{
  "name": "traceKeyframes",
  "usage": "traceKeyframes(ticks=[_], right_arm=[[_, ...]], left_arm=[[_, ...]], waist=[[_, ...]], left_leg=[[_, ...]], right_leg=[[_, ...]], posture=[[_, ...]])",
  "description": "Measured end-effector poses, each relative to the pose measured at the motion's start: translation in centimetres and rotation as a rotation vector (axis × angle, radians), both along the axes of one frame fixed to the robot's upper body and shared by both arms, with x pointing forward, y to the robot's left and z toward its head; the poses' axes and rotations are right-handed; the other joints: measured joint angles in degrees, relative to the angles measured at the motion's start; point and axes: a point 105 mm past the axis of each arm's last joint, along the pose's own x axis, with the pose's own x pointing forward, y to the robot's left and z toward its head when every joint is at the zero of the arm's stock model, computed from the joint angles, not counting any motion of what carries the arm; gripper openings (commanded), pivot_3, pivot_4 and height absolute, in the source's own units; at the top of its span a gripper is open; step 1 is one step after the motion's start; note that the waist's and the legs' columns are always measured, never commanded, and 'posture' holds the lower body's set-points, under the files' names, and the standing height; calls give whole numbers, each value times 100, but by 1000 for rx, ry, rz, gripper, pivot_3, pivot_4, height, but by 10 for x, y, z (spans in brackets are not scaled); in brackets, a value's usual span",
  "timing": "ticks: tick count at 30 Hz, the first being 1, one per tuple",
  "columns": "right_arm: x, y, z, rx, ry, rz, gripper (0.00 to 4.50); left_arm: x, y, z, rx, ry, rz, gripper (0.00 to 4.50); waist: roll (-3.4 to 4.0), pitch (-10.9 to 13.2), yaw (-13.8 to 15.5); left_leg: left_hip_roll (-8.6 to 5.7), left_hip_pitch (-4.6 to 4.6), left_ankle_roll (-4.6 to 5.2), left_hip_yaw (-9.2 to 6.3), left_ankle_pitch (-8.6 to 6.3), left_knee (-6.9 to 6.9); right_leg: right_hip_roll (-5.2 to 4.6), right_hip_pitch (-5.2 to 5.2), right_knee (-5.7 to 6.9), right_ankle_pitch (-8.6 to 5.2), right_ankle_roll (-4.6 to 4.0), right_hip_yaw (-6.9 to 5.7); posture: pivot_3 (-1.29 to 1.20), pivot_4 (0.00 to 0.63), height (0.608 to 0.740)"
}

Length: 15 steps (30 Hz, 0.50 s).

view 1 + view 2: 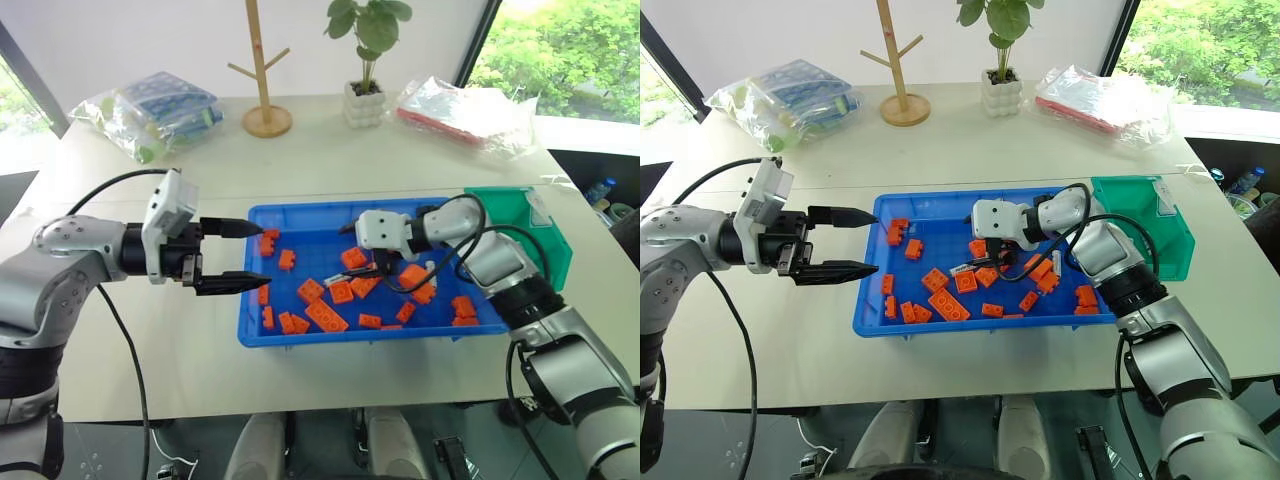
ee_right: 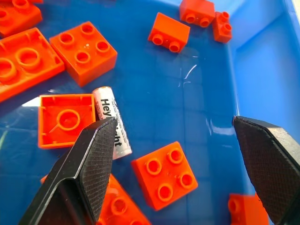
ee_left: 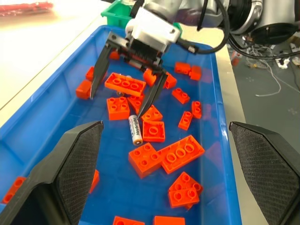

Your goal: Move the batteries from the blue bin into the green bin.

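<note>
We are hovering our spread right hand [image 3: 126, 84] over a battery [image 3: 135, 129] lying among orange bricks [image 3: 125, 84] in the blue bin [image 1: 255, 300]; next we need to shift sideways, descend and clamp it. Left hand [image 1: 240, 255] is waiting, released.

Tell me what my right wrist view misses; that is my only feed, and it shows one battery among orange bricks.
Observer: The right gripper hangs open inside the blue bin, jaws straddling bricks just beyond the battery.
Operator: Give me the green bin.
Observer: The green bin stands on the table against the blue bin's far right corner, beside the right arm.
Operator: Report the left arm.
Observer: The left gripper is open at the blue bin's left edge, pointing across it toward the right gripper and holding nothing.
</note>
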Motion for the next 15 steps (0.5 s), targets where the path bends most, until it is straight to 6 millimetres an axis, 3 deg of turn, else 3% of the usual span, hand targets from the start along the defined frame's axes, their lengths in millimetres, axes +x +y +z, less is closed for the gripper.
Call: traceKeyframes(ticks=[15], right_arm=[[-9, -4, -10, -72, -53, 103, 4027]], left_arm=[[1, 1, 4, -10, -12, 8, 4500]], waist=[[-1, -1, -1]], left_leg=[[-2, 8, -3, -1, 2, 0]], right_leg=[[0, 7, 4, 0, -1, 1]], posture=[[0, 150, 692]])
